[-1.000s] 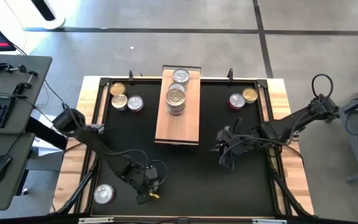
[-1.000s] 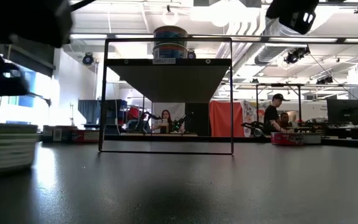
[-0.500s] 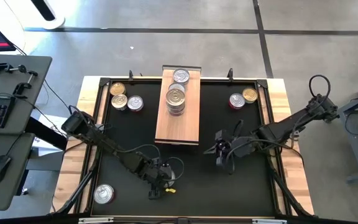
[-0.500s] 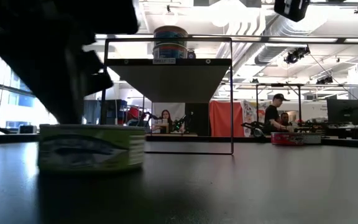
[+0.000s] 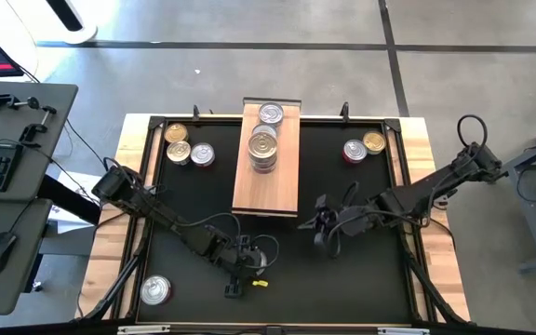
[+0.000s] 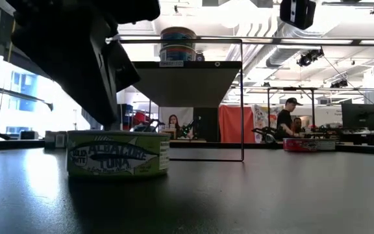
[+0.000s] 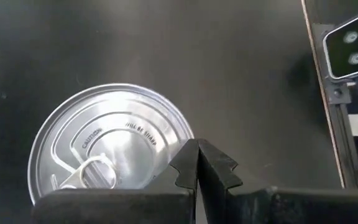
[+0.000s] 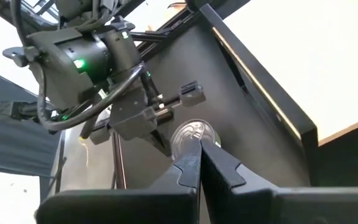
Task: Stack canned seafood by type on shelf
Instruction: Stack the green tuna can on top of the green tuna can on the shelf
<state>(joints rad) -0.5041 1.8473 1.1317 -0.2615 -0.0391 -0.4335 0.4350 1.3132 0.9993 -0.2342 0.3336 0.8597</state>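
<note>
Left end effector [image 5: 234, 290] farther right, beside tin [image 7: 107, 146]

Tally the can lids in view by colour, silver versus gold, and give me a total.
Silver lids: 6
Gold lids: 3
Total: 9 lids showing; any cans under the top one in the stack on the shelf are not counted.

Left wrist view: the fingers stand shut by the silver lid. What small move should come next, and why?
Probably open the left gripper: its fingers are shut beside the tuna can, so they cannot close around it yet.
</note>
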